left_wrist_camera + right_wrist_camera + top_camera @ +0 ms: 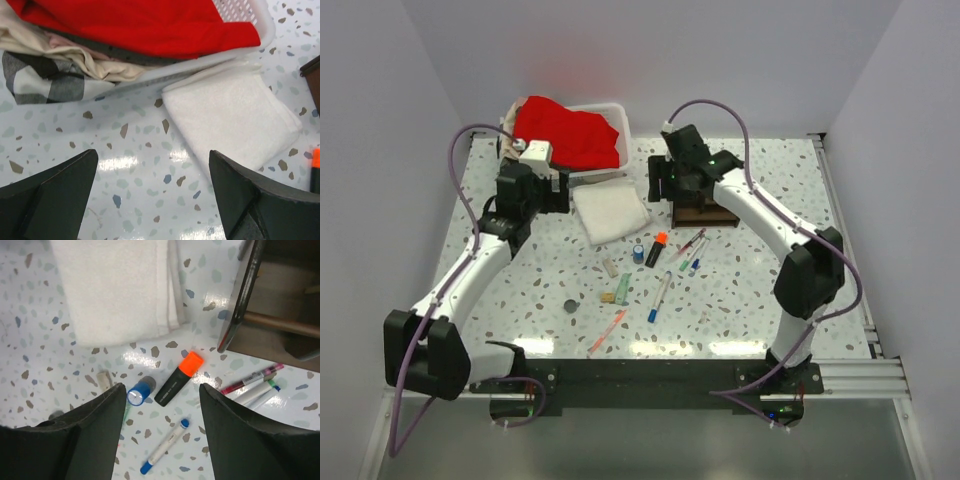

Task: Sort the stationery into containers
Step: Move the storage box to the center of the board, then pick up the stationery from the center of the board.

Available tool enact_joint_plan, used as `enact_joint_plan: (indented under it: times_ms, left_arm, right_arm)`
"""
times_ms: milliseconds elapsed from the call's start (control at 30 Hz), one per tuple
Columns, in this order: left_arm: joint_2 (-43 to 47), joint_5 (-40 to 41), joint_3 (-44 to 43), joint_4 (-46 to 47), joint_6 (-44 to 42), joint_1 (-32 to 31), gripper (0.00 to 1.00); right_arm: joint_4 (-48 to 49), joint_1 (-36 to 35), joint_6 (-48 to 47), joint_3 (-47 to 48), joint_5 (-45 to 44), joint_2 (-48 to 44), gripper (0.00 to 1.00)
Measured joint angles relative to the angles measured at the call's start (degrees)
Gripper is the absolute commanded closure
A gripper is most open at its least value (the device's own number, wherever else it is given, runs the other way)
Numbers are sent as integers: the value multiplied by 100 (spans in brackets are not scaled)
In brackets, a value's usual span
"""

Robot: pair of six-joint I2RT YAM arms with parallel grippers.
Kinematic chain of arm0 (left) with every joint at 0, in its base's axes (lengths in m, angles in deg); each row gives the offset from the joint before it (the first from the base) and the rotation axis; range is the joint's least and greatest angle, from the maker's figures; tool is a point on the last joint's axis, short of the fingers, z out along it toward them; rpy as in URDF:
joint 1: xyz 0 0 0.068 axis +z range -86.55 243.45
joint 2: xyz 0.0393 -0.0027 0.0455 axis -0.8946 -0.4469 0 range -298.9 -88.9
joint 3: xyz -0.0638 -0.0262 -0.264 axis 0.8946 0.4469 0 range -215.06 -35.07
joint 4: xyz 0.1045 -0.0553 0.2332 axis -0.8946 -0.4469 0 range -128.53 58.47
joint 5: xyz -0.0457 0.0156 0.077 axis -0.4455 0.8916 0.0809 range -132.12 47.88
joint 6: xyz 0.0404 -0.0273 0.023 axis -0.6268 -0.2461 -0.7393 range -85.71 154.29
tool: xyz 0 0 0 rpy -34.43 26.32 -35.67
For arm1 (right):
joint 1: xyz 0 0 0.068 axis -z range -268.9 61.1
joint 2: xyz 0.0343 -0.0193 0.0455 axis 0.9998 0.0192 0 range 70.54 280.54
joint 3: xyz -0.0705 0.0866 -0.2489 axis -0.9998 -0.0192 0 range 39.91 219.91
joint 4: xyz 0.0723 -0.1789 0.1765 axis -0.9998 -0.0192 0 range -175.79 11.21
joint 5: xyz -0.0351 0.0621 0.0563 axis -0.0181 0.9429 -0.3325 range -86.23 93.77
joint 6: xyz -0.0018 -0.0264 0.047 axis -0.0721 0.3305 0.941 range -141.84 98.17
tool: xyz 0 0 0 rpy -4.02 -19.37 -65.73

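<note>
Lying nearest the arm bases on the speckled terrazzo table (760, 300) are a slim pink-red pen (608, 331) and a small dark disc (570, 306). Just beyond them are a beige block (608, 297), a green block (623, 290) and a white pen with a blue cap (658, 297). Farther in sits the black marker with an orange cap (175, 382), which I judge to be the piece the next move turns on. In the right wrist view it lies framed beneath the right gripper (161, 395), whose jaws are partly open, empty and touching nothing. Its long axis runs diagonally, cap toward the dark brown wooden desk organizer (280, 305), with a tiny blue bottle (140, 391) just beside its butt end. The wrist would probably need turning so the fingers close across the barrel and miss the bottle. The left gripper (153, 165) is also open and empty. It hangs over bare table beside the folded white cloth (230, 115) and near the white plastic basket (200, 62), and is clearly the worse placed.
</note>
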Motion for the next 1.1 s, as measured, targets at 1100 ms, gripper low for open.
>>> enact_joint_plan:
  times_ms: [1100]
  left_arm:
    - [1486, 372, 1143, -525, -278, 162, 0]
  right_arm:
    - [-1506, -938, 2822, 551, -2374, 2041, 51]
